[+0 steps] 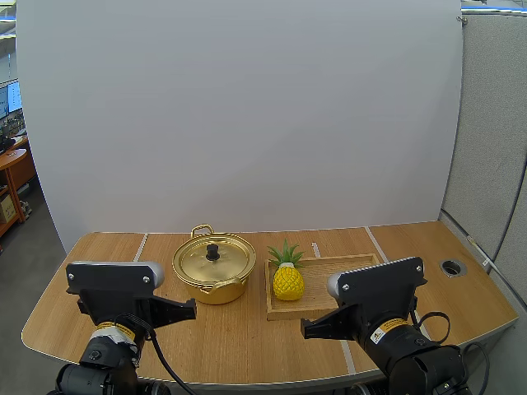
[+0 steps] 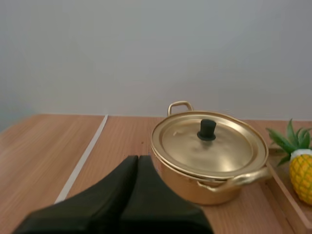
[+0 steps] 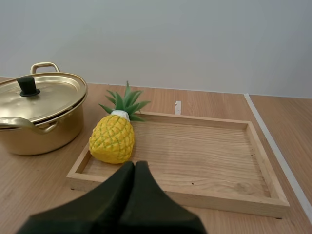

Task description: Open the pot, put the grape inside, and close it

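A gold pot [image 1: 214, 269] [image 2: 209, 156] [image 3: 39, 114] stands on the table with its lid on; the lid has a black knob [image 1: 212, 251] [image 2: 206, 129] [image 3: 28, 85]. A yellow toy pineapple [image 1: 287, 276] [image 3: 113, 136] [image 2: 301, 168] with green leaves lies at the left end of a wooden tray [image 1: 346, 271] [image 3: 195, 146]; I see no grapes. My left gripper [image 1: 191, 309] [image 2: 138, 163] is shut, hanging short of the pot on its near left. My right gripper [image 1: 306, 329] [image 3: 134, 169] is shut too, in front of the tray's near rim.
The tray sits just right of the pot, its right part bare. Pale tape lines [image 1: 140, 245] [image 1: 375, 243] run across the wooden table. A round cable hole [image 1: 452, 267] is at the far right. A white screen backs the table.
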Available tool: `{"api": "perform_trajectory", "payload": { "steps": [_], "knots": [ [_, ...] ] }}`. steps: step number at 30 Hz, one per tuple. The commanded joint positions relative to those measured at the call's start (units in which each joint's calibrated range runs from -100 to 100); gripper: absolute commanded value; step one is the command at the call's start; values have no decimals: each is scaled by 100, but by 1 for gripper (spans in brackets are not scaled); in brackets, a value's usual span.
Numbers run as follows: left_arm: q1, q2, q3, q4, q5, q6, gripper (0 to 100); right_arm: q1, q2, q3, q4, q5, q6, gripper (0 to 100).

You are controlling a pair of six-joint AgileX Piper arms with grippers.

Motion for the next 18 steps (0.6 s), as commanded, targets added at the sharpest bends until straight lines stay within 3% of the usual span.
{"api": "perform_trajectory", "payload": {
  "steps": [1,18],
  "knots": [
    [-30,-21,12,29,214,-106,0,-28,-38,6,38,23,-12,0],
    [-30,-21,12,19,195,-133,0,-27,-38,6,64,23,-12,0]
  ]
}}
